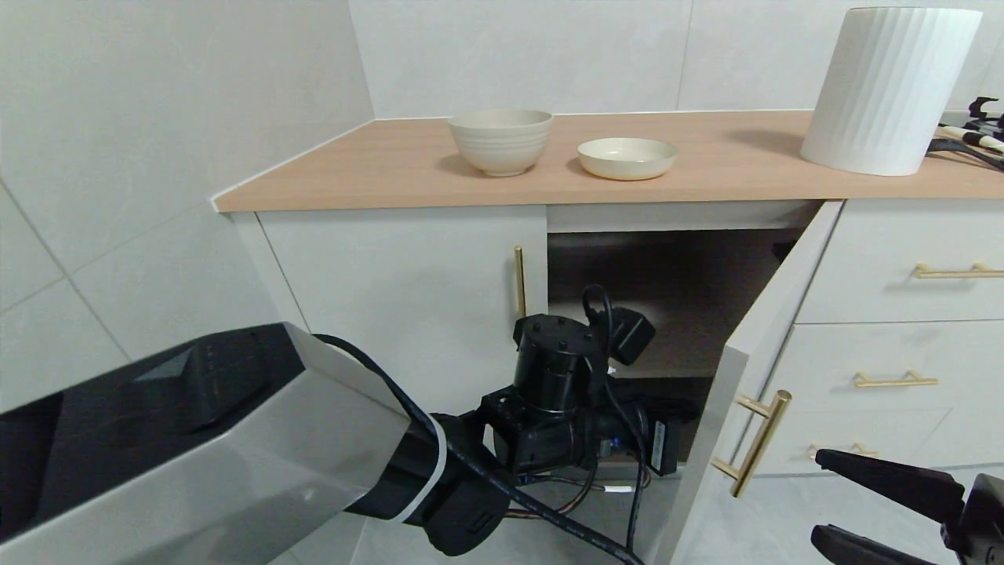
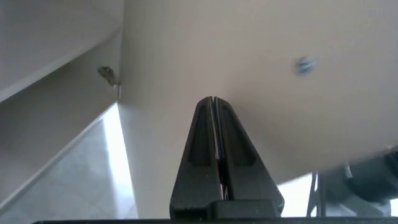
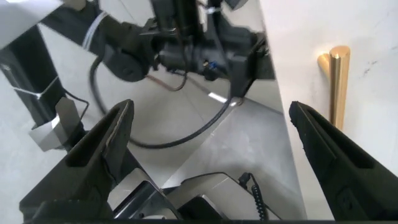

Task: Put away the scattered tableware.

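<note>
The ribbed beige bowl [image 1: 500, 140] and the shallow cream dish [image 1: 627, 157] stand upright on the wooden table [image 1: 353, 176], side by side but apart, with the bowl on the left. A tall ribbed white container [image 1: 890, 86] stands farther right on the same table, and dark-handled utensils [image 1: 969, 137] lie just beyond it at the edge. Below the table, the right-hand cabinet door [image 1: 753, 353] is swung open with its brass handle [image 1: 757, 443] facing outward. The left-hand door [image 1: 408, 298] is closed. The left arm extends low at the mouth of the open cabinet [image 1: 667, 290]. The left end effector [image 2: 212, 106] has its fingers pressed together with nothing between them and faces a pale panel bearing one screw [image 2: 303, 65]. The right end effector [image 1: 820, 494] sits low on the right, near the open door's handle, with its fingers spread wide apart and holding nothing. Drawers [image 1: 902, 267] with brass pulls are to the right of the open door. Both end effectors are well below the table, apart from the bowl and the dish.
</note>
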{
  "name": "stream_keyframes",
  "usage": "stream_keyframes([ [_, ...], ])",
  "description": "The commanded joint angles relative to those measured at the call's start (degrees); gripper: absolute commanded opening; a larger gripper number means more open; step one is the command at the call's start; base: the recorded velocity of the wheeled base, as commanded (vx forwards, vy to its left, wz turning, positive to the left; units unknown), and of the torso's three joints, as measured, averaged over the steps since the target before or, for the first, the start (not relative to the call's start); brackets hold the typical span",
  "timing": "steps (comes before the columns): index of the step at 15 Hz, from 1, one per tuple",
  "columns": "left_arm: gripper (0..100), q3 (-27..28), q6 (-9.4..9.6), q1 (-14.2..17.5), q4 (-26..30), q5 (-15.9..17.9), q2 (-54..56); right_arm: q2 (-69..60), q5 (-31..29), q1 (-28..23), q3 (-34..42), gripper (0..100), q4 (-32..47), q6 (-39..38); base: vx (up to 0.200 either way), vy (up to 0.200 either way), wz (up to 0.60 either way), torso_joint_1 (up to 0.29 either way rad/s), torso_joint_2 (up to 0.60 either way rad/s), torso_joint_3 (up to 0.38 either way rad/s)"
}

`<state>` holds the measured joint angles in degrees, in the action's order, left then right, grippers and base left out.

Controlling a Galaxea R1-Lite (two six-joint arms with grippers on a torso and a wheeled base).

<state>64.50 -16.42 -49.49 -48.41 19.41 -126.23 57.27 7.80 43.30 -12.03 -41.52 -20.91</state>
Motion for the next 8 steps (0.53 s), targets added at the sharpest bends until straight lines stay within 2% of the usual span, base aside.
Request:
stream_keyframes([
  [1, 0, 0.9, -0.01, -0.1, 0.1, -0.3, -0.7, -0.8, 0.2, 0.0, -0.7, 100, -0.1, 0.0, 0.0, 0.0, 0.0, 0.0, 0.0, 0.0],
  [2, 0, 0.8, -0.01, -0.2, 0.1, -0.4, -0.5, -1.0, 0.5, 0.0, -0.9, 100, -0.1, 0.0, 0.0, 0.0, 0.0, 0.0, 0.0, 0.0],
  [5, 0, 1.1, -0.01, -3.0, 0.1, -1.3, -0.3, -2.4, 0.5, 0.2, -3.8, 100, 0.4, 0.0, 0.0, 0.0, 0.0, 0.0, 0.0, 0.0],
  [6, 0, 1.6, -0.01, -4.8, 0.1, -1.7, -0.3, -4.5, 1.2, 0.5, -5.9, 100, 2.1, 0.0, 0.0, 0.0, 0.0, 0.0, 0.0, 0.0],
  [8, 0, 2.6, -0.01, -10.2, -0.1, -2.5, 0.2, -10.1, 5.3, 0.6, -11.9, 100, 10.2, -0.1, 0.0, 0.0, 0.0, 0.0, 0.0, 0.0],
])
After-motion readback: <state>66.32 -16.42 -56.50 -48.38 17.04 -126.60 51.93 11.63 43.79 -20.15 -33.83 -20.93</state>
